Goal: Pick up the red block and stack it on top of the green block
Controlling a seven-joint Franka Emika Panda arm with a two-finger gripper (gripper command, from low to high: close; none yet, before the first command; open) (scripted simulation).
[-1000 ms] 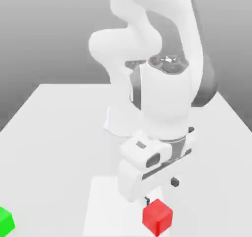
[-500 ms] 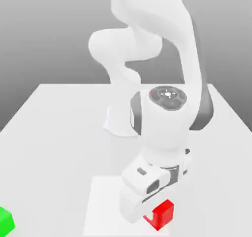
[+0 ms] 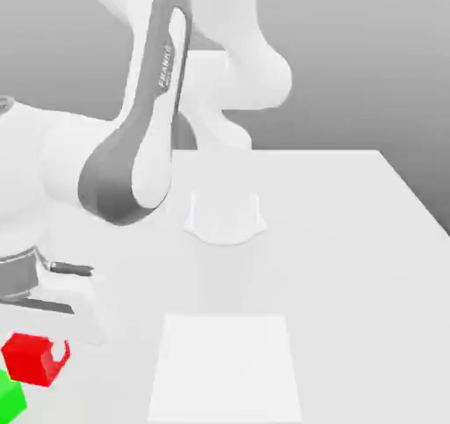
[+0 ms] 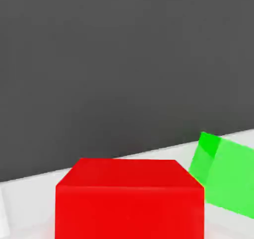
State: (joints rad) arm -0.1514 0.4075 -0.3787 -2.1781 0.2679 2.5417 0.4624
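Note:
The red block (image 3: 32,359) hangs in my gripper (image 3: 37,357), low at the exterior view's left, with the jaws shut on its sides. The green block (image 3: 9,397) rests on the table just below it and slightly further to the exterior view's left, partly cut off by the picture's edge. The red block sits a little above the green one and overlaps its upper corner. In the hand view the red block (image 4: 129,198) is close to the camera, and the green block (image 4: 223,176) lies beside and beyond it on the white table.
A lighter square patch (image 3: 224,365) marks the white table (image 3: 352,237) near its front middle. The arm's round base (image 3: 225,216) stands near the middle of the table's back edge. The arm's grey and white links (image 3: 132,149) stretch over the table's left half.
The gripper shut on the red block at the front right. The arm then swung it across to the exterior view's left, ending just above the green block.

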